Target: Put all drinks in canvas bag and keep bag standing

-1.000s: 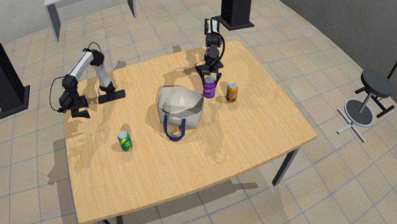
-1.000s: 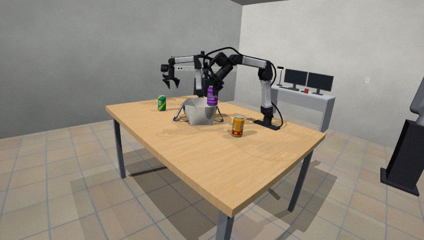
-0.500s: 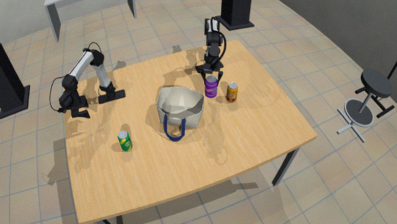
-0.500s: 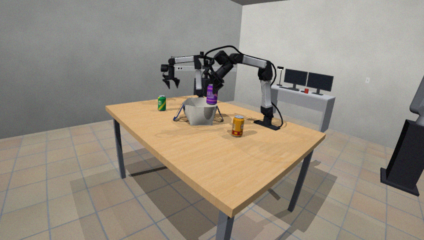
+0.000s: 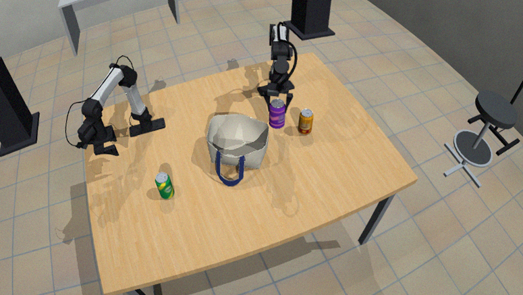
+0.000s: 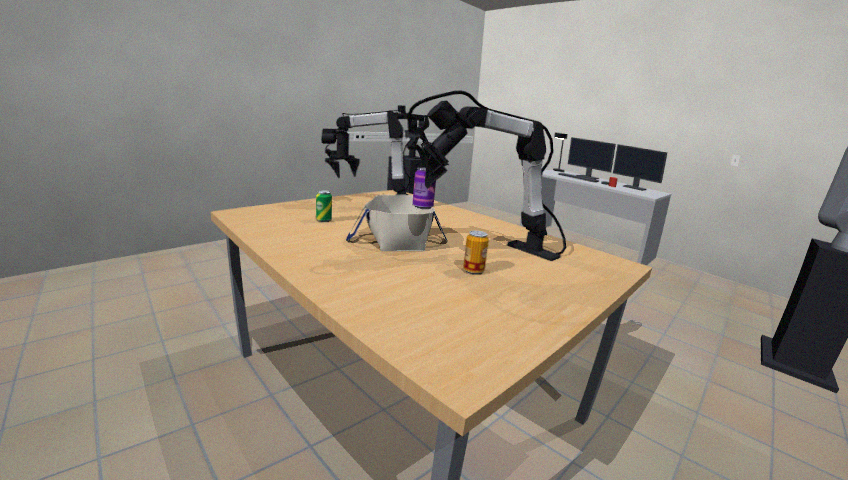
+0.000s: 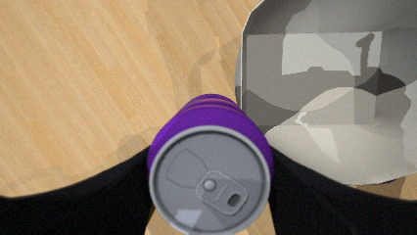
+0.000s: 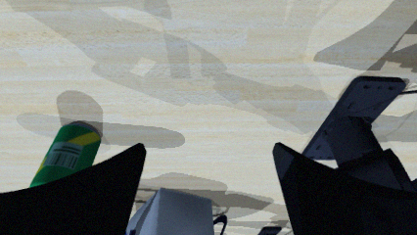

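The canvas bag (image 5: 238,158) (image 6: 399,234) stands open on the table with its walls up. No drink shows inside it in the left wrist view. My left gripper (image 5: 278,105) (image 7: 210,145) is shut on the purple can (image 5: 277,119) (image 6: 423,193) (image 7: 210,117). It holds the can upright, raised above the table, just outside the bag's rim. The orange can (image 5: 305,123) (image 6: 476,252) stands on the table beyond the purple can. The green can (image 5: 164,187) (image 6: 323,206) (image 8: 69,157) stands on the bag's other side. My right gripper (image 5: 110,144) (image 6: 346,174) (image 8: 208,146) is open and empty, high above the table.
One blue handle (image 5: 231,182) hangs outward from the bag and rests low at its side. Another strap shows on the opposite side in the exterior view. The wooden table (image 5: 204,229) (image 6: 380,309) carries both arm bases at its back edge.
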